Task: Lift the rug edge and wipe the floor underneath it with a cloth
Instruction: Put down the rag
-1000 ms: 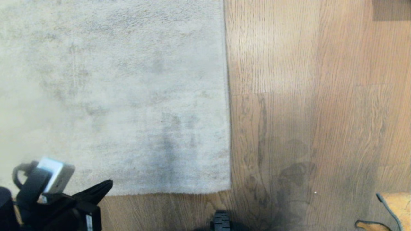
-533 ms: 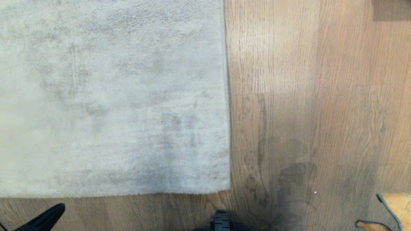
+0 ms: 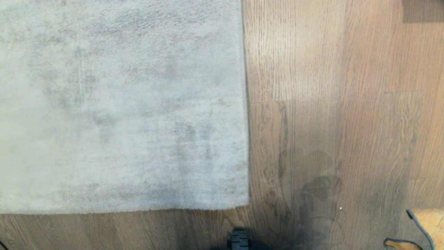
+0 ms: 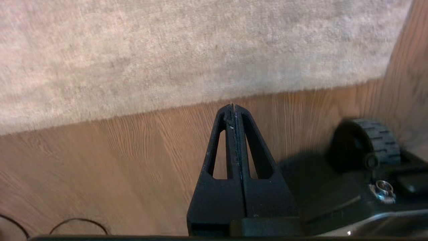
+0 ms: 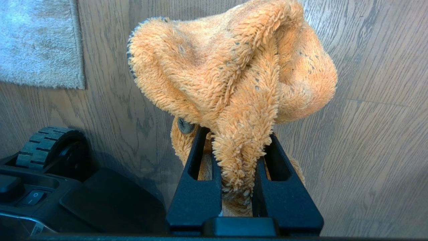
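Rug edge point(image 3: 125, 210), the straight near border of the large pale grey short-pile rug point(image 3: 121, 104), lies flat on the brown wood-grain plank floor point(image 3: 329, 104), with the rug's corner just ahead of the robot's black ribbed wheel point(image 3: 239, 241).

From the head view neither arm shows; only a scrap of the fuzzy orange-yellow cloth point(image 3: 428, 222) peeks in at the lower right corner.

The left wrist view fills in what that one misses: the left tool point(image 4: 233, 108) hangs above bare planks just short of the rug's border point(image 4: 214, 100), its two black fingers pressed together with nothing between them, pointing toward the rug and touching neither rug nor floor.

The right wrist view shows the cloth point(image 5: 234, 73) properly. It is bunched into a soft lump, one fold pinched between the black fingers of the right tool point(image 5: 239, 147), which is clamped on it. The cloth sits clear of the planks point(image 5: 367, 134), well to the side of the rug's corner point(image 5: 40, 43), and the arm is tucked close beside the robot's dark base point(image 5: 67, 197).
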Tool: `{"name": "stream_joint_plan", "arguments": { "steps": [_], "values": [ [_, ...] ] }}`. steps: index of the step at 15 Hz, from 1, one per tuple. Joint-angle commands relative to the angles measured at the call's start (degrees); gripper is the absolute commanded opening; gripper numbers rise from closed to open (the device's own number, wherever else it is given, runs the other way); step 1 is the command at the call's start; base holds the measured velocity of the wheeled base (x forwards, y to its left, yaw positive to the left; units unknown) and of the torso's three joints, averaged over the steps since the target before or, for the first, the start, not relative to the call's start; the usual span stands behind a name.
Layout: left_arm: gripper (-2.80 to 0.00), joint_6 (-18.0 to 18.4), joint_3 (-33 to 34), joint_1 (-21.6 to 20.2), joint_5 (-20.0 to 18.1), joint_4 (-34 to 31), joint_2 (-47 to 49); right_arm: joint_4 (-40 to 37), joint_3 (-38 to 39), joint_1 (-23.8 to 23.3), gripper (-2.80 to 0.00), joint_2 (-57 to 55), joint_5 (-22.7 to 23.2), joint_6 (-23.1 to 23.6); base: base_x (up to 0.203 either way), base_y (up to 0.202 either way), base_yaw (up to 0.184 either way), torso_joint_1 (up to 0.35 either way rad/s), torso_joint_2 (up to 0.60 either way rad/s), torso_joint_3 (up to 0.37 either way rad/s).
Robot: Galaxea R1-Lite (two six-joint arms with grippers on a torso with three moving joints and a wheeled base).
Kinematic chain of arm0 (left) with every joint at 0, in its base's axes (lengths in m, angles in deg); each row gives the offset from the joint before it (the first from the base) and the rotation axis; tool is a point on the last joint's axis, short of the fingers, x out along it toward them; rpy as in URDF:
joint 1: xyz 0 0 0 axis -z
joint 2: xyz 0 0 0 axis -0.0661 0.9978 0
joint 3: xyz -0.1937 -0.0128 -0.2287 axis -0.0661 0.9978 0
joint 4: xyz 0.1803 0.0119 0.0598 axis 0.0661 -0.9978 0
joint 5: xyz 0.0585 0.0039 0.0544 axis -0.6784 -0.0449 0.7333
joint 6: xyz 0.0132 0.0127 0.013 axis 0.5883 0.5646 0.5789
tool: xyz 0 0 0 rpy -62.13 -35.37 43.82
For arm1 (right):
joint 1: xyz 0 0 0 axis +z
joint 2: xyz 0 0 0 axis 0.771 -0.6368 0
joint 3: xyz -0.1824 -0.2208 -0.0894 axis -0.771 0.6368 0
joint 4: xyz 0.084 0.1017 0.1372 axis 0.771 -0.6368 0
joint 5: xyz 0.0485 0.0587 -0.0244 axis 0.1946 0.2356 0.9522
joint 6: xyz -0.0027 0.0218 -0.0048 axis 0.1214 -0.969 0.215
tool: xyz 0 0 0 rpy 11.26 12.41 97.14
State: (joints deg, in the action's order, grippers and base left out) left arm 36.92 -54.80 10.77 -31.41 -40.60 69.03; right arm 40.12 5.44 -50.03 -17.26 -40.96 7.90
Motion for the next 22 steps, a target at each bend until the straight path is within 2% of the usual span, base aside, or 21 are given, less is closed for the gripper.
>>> {"name": "stream_joint_plan", "arguments": {
  "steps": [1,4,6,8,15,22],
  "values": [
    [-2.8,0.1,0.0,-0.3,-0.4,-0.5,-3.1,0.0,0.0,0.0,-2.8,-0.1,0.1,0.1,0.0,0.0,0.0,0.0,0.0,0.0],
    [-2.8,0.1,0.0,-1.6,-1.0,-1.9,-3.1,0.0,0.0,0.0,-2.8,-0.1,0.1,0.1,0.0,0.0,0.0,0.0,0.0,0.0],
    [-2.8,0.1,0.0,-5.6,-1.0,-2.8,-3.8,0.0,0.0,0.0,-2.8,-0.1,0.1,0.1,0.0,0.0,0.0,0.0,0.0,0.0],
    [-2.8,-0.3,0.0,-7.3,-0.8,-4.5,-6.7,0.0,0.0,0.0,-2.8,-0.1,0.1,0.1,0.0,0.0,0.0,0.0,0.0,0.0],
    [-2.8,-0.7,0.0,-7.0,-0.1,-7.1,-19.3,0.0,0.0,0.0,-2.8,-0.1,0.1,0.1,0.0,0.0,0.0,0.0,0.0,0.0],
    [-2.8,-0.5,0.0,-7.0,-0.1,-7.2,-19.3,0.0,0.0,0.0,-2.8,-0.1,0.1,0.1,0.0,0.0,0.0,0.0,0.0,0.0]
  ]
}}
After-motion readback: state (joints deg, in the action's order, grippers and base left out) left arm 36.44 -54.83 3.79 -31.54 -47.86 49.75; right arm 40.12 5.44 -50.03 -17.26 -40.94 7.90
